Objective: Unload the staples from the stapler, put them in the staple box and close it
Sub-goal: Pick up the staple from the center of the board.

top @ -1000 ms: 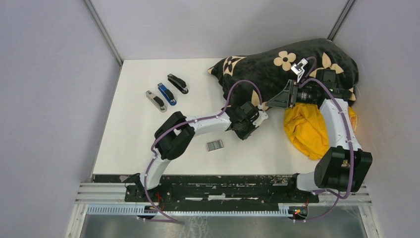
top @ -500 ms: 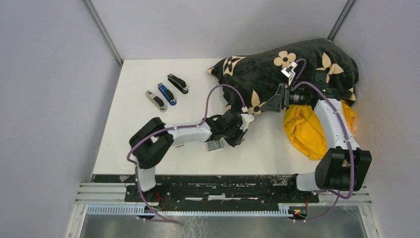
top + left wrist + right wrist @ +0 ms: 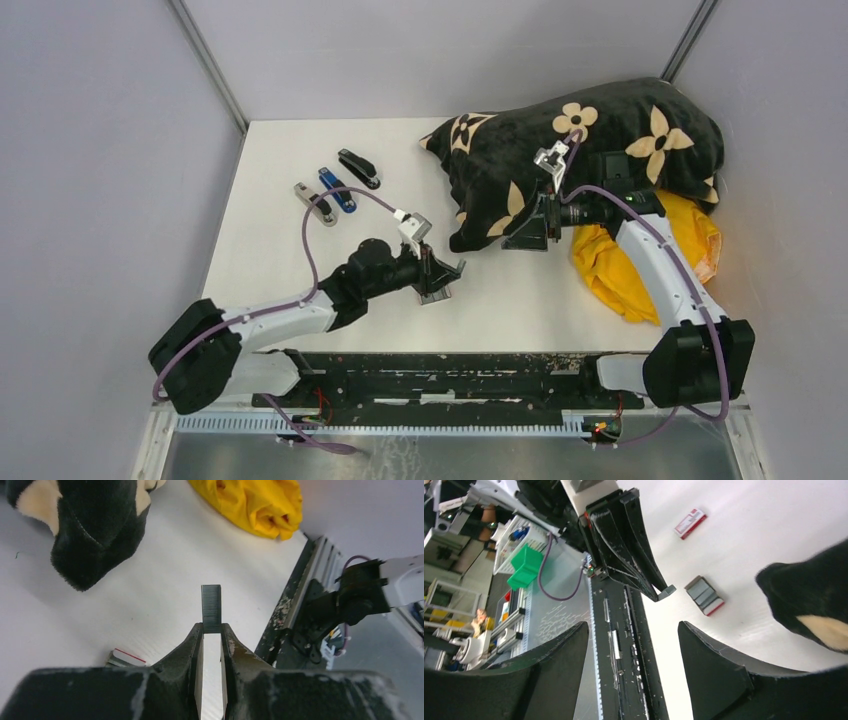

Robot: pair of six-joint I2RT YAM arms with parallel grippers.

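The left tool is pinched nearly shut on a strip of staples, its long axis running straight out beyond the tips over the near-middle desk, while the right tool hangs wide open and empty farther right.

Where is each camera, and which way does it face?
Top external: above and behind, looking down on the table, left arm and right arm.
Left wrist: on its arm, looking past the left fingers, which pinch a staple strip.
Right wrist: on its arm, looking between the open right fingers across the table.
All share the black blanket.
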